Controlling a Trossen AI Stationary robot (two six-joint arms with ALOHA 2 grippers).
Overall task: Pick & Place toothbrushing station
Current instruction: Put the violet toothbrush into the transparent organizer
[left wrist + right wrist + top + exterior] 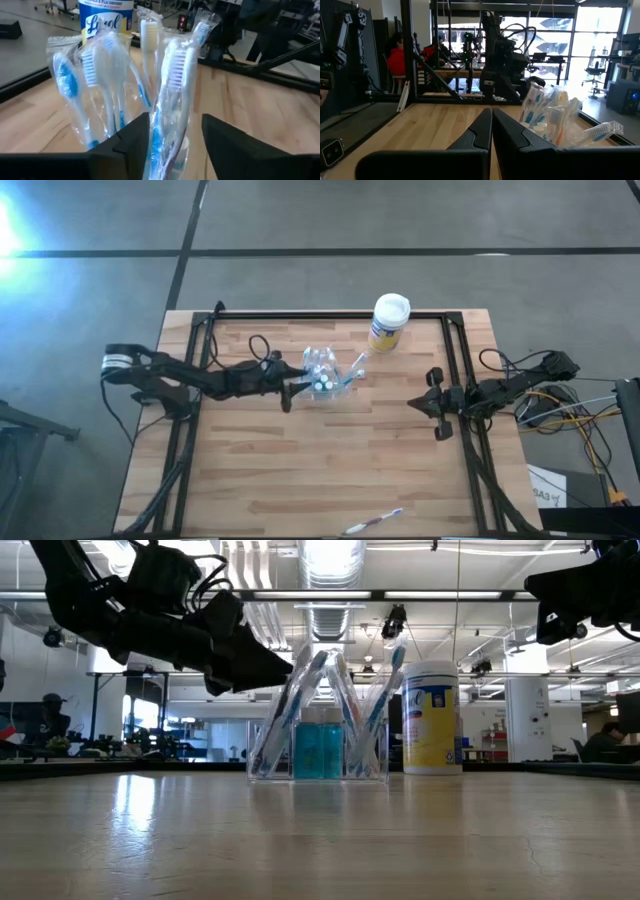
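While the left arm reaches in from its side of the worktop [330,470], the left gripper [300,387] sits right at the holder [322,372], w/ its fingers [127,145] parted to either side of one wrapped toothbrush [172,90]. A gap shows between each finger and the wrapper, so to my eye nothing's clamped. Whether it has let go or is about to close, can't say from here.

The holder stands upright on the wood, near the back edge & roughly mid-width, just beside the yellow canister [388,322]. Low view shows its base flat on the worktop, brushes fanned out of it at angles, blue stuff in the bottom. One brush leans out toward the canister, prob. because the wrappers are bulky and don't seat straight. The fanning explains the gripper's angle: it comes in level from the side at brush-head height, not from above, so the fingers can straddle one brush w/o knocking the rest.

A loose brush [372,522] lies alone at the front edge, well apart from everything; looks like it belongs in the holder too, but that's a guess.

The right gripper [438,404] waits at its own side rail, fingers [485,131] pressed together, empty, pointed across at the holder. Seems parked to stay clear. Risk here: the holder is light and clear plastic, so any sideways nudge could tip it.
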